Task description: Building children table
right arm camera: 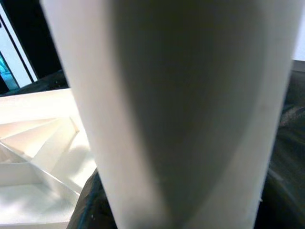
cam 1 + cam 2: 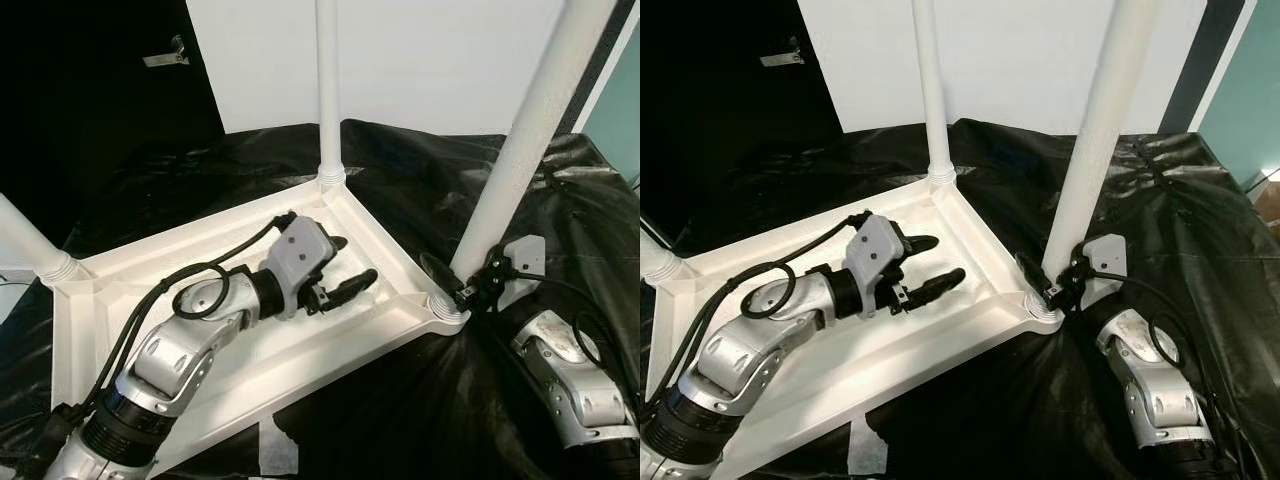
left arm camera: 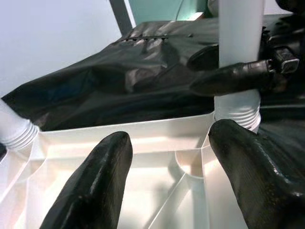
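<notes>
Now the left pincer [image 2: 343, 272], fingers apart, hovers inside the smooth white tabletop [image 2: 300, 345], raised rim just ahead. Beyond that rim, the right pincer [image 2: 462, 287] is clamped round the near round leg [image 2: 515, 160], amid crinkled black sheeting [image 2: 400, 410].

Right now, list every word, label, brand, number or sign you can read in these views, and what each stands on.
None: no readable text in any view.
Tabletop: plain white, no label or marking.
Legs: plain white, unmarked.
Left gripper housing: plain grey, no print visible.
Right gripper, at the near leg's base: no print visible.
Black sheet: unprinted.
</notes>
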Available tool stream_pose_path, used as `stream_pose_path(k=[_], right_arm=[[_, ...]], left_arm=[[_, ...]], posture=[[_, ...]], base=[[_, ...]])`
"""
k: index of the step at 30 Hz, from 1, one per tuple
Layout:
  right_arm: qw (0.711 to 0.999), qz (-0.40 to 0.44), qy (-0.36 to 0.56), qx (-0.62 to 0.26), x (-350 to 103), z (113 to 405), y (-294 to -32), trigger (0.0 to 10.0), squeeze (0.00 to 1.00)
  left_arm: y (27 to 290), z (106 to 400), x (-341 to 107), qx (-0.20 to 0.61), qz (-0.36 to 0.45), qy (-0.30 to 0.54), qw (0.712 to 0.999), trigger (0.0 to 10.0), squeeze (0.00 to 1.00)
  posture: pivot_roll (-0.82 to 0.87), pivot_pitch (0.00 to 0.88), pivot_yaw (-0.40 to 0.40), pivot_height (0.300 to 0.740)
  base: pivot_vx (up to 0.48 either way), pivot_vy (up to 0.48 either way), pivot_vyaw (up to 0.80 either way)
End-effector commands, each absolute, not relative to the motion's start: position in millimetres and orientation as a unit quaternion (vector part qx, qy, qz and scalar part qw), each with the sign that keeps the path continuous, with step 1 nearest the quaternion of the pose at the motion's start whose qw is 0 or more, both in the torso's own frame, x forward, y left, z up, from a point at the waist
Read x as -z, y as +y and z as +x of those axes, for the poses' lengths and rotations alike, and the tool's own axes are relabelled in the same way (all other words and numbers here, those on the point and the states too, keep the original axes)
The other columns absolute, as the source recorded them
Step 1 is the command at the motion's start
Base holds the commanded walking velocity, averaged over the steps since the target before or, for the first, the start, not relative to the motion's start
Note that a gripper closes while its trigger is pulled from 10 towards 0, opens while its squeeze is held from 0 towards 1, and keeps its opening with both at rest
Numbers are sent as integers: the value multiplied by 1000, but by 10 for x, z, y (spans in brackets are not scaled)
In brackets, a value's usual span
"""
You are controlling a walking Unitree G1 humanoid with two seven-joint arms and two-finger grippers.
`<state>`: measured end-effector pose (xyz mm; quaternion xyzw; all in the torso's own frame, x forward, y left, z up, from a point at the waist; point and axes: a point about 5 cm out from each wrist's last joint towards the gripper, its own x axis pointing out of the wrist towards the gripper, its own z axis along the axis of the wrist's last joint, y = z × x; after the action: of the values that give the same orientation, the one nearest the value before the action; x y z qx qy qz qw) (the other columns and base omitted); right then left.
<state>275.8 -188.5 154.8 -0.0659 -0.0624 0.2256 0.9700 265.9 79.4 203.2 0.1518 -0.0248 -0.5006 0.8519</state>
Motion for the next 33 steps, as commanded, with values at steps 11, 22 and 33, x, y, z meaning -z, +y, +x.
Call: stream_pose_path(k=[11, 22, 33], right_arm=[[966, -21, -101, -238, -1912, 2834, -1799, 10000, 0], [936, -86, -79, -333, -1949, 2871, -1619, 10000, 0], [885, -138, -50, -442, -1902, 2924, -1382, 10000, 0]], left_arm=[[789, 2734, -2210, 520, 99, -40, 847, 10000, 1000], [610, 2712, -2425, 568, 17, -72, 820, 10000, 1000], [442, 2672, -2710, 624, -59, -93, 774, 10000, 0]], posture=[[-59, 0, 36, 740], [-55, 0, 19, 740], [-37, 0, -3, 740]], base=[[0, 0, 0], [0, 0, 0], [0, 0, 0]])
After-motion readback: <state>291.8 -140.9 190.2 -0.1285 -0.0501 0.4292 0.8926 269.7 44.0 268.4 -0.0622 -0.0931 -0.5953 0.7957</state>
